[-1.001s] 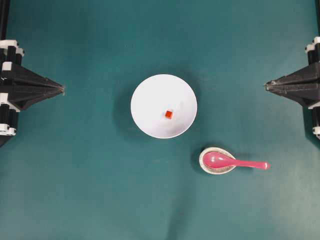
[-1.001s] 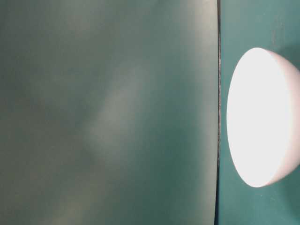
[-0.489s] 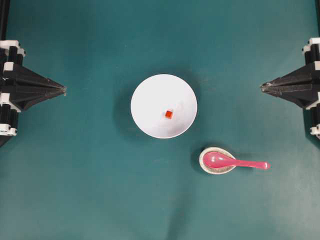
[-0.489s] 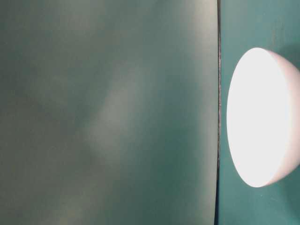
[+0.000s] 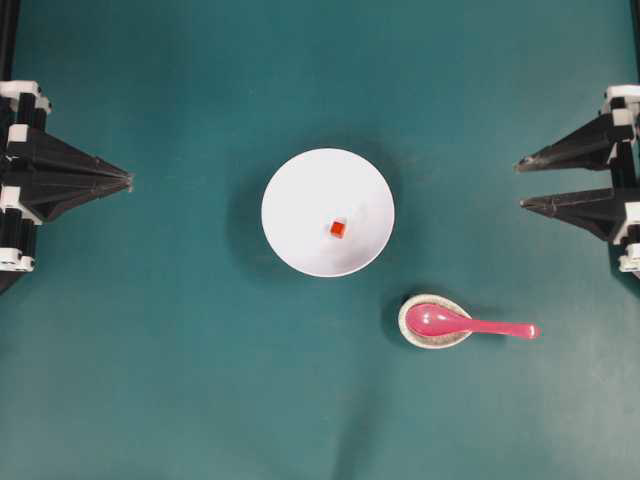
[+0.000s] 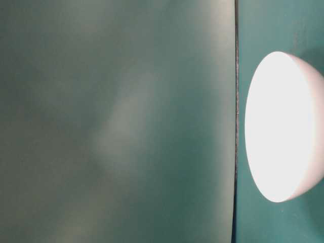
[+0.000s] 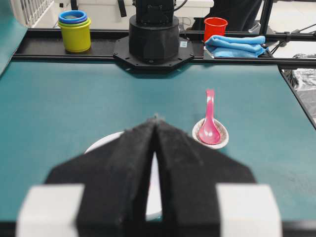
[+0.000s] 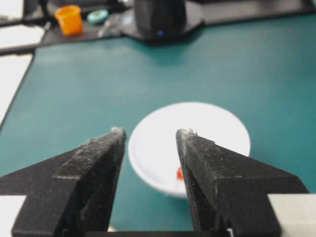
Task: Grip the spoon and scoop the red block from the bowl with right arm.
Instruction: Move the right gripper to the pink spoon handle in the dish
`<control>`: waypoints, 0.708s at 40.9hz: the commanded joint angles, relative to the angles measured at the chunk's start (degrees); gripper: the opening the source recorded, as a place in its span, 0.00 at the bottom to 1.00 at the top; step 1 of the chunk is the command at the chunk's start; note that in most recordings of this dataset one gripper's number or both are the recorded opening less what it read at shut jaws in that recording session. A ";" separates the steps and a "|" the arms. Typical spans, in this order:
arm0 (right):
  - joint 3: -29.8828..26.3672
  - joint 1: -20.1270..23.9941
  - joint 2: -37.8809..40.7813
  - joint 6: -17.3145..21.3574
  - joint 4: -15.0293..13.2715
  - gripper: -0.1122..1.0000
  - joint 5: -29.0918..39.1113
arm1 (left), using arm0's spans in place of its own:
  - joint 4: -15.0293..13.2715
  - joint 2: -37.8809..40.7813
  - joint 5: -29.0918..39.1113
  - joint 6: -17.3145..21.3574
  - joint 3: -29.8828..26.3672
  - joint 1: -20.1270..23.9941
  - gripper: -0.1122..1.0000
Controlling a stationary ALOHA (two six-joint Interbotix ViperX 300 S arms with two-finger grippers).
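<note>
The white bowl [image 5: 300, 190] stands at the table's middle with the small red block [image 5: 337, 229] inside it. The pink spoon [image 5: 470, 324] lies to the bowl's lower right, its scoop resting in a small speckled dish [image 5: 412, 334] and its handle pointing right. My right gripper [image 5: 518, 183] hovers at the right edge, open and empty, well above the spoon and far from the bowl. In the right wrist view the bowl [image 8: 163, 143] and block [image 8: 179, 173] show between the spread fingers [image 8: 205, 168]. My left gripper [image 5: 128, 181] stays shut and empty at the left edge.
The table-level view shows only the bowl's side [image 6: 283, 126] and a teal wall. Beyond the far table edge stand a yellow-and-blue cup stack [image 7: 75, 30], a red cup [image 7: 215, 27] and a folded blue cloth [image 7: 236, 46]. An arm base [image 7: 154, 37] sits at that edge.
The right gripper's jaws have sprung apart from shut to wide open, and it has crept slightly downward. The spoon, bowl, block and left gripper have not moved.
</note>
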 commanded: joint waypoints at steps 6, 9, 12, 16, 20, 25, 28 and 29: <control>-0.44 5.36 4.75 -0.09 3.78 0.57 -2.55 | 0.09 0.35 -0.35 -0.79 -1.67 0.00 0.10; 0.18 7.56 7.38 -0.09 5.45 0.56 -5.89 | 0.09 0.35 -0.35 -1.32 -1.67 0.00 0.10; 0.88 9.93 10.46 -0.09 7.29 0.57 -9.76 | 0.09 0.35 -0.44 -1.76 -1.67 0.00 0.10; 2.20 13.27 15.47 -0.18 10.37 0.57 -15.91 | 0.09 0.35 -0.35 -1.85 -1.67 0.00 0.10; 3.34 16.35 20.39 -0.18 13.89 0.57 -21.36 | 0.09 0.35 -0.35 -1.93 -1.67 0.00 0.10; 4.39 19.95 26.02 -0.18 18.19 0.57 -26.19 | 0.09 0.35 -0.44 -1.93 -1.67 -0.09 0.10; 5.19 21.80 28.39 -0.18 21.45 0.57 -27.77 | 0.09 0.35 -0.35 -1.93 -1.67 0.00 0.10; 5.63 22.59 29.27 -0.18 22.94 0.57 -28.21 | 0.09 0.35 -0.35 -1.93 -1.58 0.00 0.10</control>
